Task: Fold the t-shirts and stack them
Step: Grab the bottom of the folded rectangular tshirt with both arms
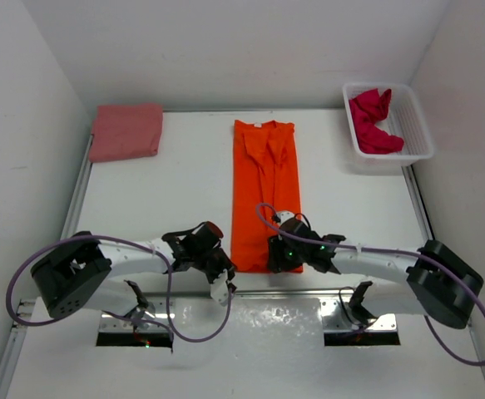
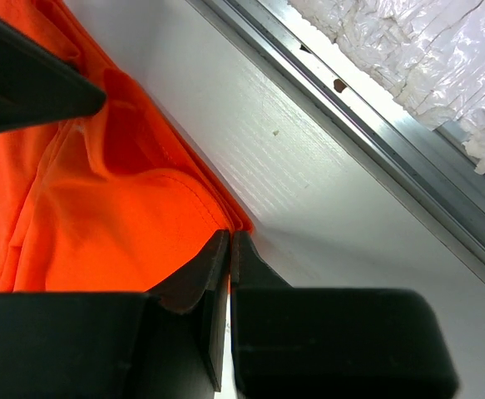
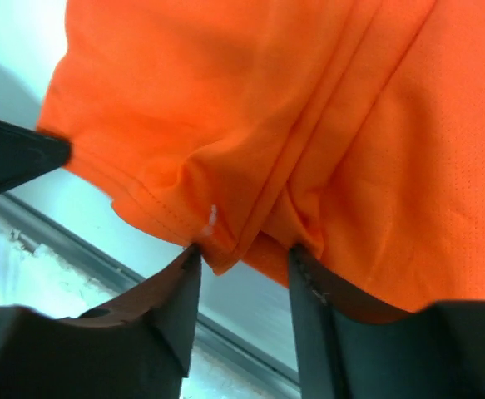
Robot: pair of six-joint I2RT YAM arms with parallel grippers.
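Orange cloth fills both wrist views at the near edge of the bench (image 1: pixel 175 191). The left end effector (image 2: pixel 229 241) is clenched, its fingertips pressed together on the near left corner of the orange t-shirt (image 1: pixel 263 191), where the hem bunches up into them. A metal rail (image 2: pixel 375 137) runs along the bench edge just beside that corner. The right end effector (image 3: pixel 242 253) is released at the middle of the near hem, its jaws standing apart with a gathered fold of the hem hanging between them.

From there the orange t-shirt lies down the middle of the bench as a long narrow strip with its sides folded in, running toward the far side. Farther back, the salmon-pink t-shirt (image 1: pixel 126 131) sits folded into a flat rectangle at the far left corner. At the far right, the white mesh basket (image 1: pixel 417 125) holds the crimson t-shirt (image 1: pixel 373 120), crumpled inside it.
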